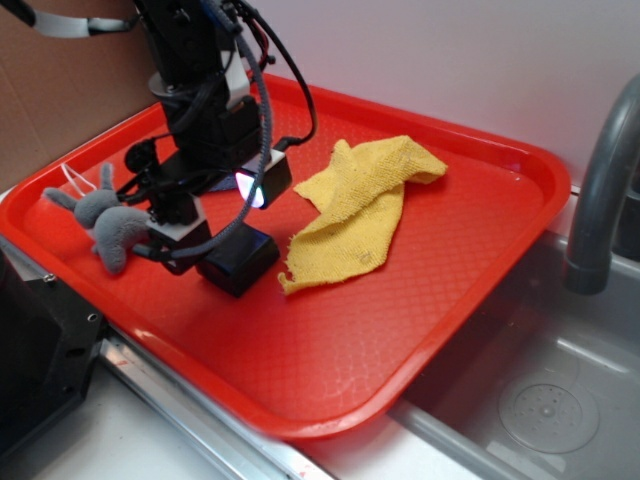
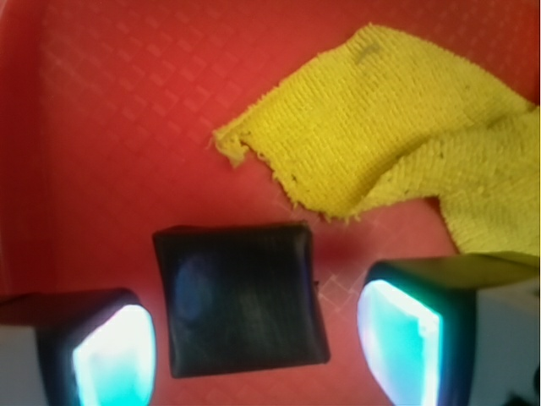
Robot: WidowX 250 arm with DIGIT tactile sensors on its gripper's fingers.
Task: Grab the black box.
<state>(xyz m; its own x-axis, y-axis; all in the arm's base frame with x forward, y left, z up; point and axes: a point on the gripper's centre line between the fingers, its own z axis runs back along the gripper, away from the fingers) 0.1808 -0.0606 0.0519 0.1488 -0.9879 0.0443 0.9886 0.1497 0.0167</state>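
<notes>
The gripper (image 2: pixel 254 338) is spread wide, hovering above the box (image 2: pixel 239 298) on the tray (image 1: pixel 330 340) without touching it. Lowering, closing and lifting remain.

yellow cloth (image 2: pixel 414 135) cut off at right edge, pincer (image 2: pixel 254 351) fingertips cropped below, faucet (image 1: pixel 600 190) top cropped

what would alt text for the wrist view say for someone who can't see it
Seen from above, the black box lies on the red tray between the two glowing pads of the open claw, neither pad touching it. A crumpled yellow cloth lies just beyond the box, toward the upper right.
</notes>
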